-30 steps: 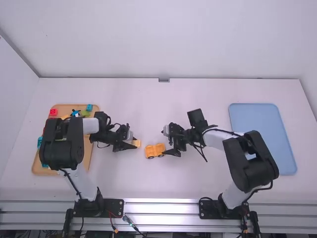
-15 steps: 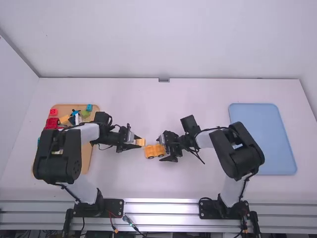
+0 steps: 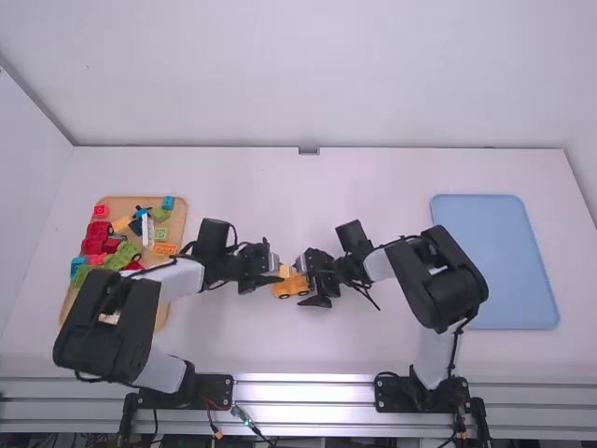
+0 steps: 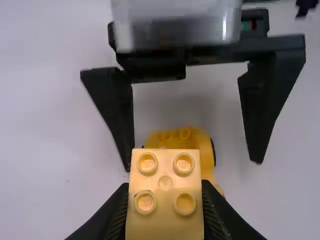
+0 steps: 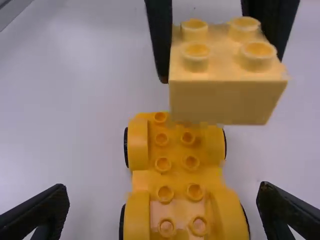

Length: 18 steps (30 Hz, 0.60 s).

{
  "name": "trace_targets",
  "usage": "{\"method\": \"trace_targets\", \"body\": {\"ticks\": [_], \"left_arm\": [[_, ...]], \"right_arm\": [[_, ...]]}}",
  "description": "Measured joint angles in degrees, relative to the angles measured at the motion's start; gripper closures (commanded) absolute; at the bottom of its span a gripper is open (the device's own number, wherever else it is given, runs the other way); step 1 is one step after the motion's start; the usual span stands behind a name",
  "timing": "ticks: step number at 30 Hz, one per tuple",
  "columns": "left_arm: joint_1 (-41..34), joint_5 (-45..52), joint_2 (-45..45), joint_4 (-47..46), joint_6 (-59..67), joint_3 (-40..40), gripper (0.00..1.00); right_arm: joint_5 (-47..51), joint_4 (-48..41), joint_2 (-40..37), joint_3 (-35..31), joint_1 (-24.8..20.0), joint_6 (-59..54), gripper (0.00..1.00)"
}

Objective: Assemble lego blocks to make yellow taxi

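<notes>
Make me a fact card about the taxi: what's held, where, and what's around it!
Held block: pale yellow, studs up
Holder: left gripper, jaws shut on it
Car base: orange-yellow, black wheels, on the table
Right gripper: jaws open around the base
Left side: wooden tray, colorful blocks
Right side: blue tray

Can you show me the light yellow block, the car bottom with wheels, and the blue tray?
Light yellow block [image 4: 165,225]: left wrist view, on its top.
Car bottom [image 5: 177,177]: right wrist view, on its middle.
Blue tray [image 3: 495,217]: high view, on its flat inside.
</notes>
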Motion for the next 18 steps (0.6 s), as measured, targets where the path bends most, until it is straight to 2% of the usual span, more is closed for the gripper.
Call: {"method": "trace_targets", "body": {"ticks": [3,6,18], "left_arm": [[-0.9,-2.3,-3.7,0.2,-3.3,-1.9,0.77],[-0.9,-3.6,-5.5,0.3,-5.1,-3.0,0.79],[-0.7,-3.5,-3.1,0.4,-6.9,-3.4,0.82]], "right_arm": [[2.1,1.6,0.0,0.0,1.1,2.7,0.01],[3.0,1.4,0.0,0.0,1.6,3.7,0.05],[2.1,5.7,3.9,0.0,0.4,5.3,0.11]]}}
